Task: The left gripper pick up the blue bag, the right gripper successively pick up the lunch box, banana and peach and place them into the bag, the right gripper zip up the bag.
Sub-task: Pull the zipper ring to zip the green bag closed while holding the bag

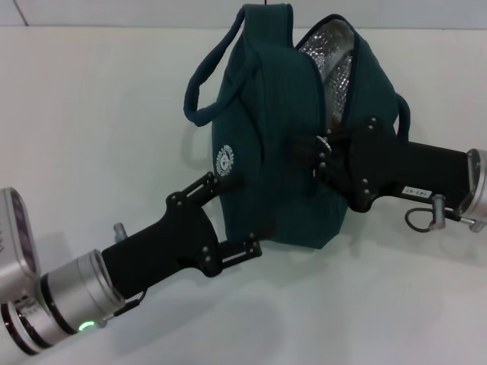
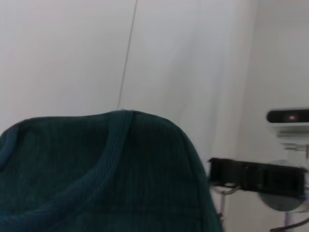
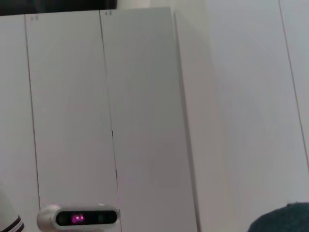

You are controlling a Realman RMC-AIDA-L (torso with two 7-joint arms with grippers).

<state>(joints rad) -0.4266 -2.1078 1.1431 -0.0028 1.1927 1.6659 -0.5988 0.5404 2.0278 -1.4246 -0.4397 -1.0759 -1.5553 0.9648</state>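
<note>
Dark teal-blue fabric bag [image 1: 266, 152] upright on white bench [image 1: 91, 114], foil lining showing at its half-open top. Left gripper [image 1: 242, 215] just beside bag's lower front, jaws spread, gripping nothing. Right gripper [image 1: 323, 156] at bag's zipper line, jaws apparently pinched on the metal ring pull (hard to confirm). Best done pulling steadily along the zipper track, bag braced.

The blue bag [image 1: 266, 152] is matt woven cloth with crinkled shiny foil lining; the table [image 1: 91, 137] is smooth white.
</note>
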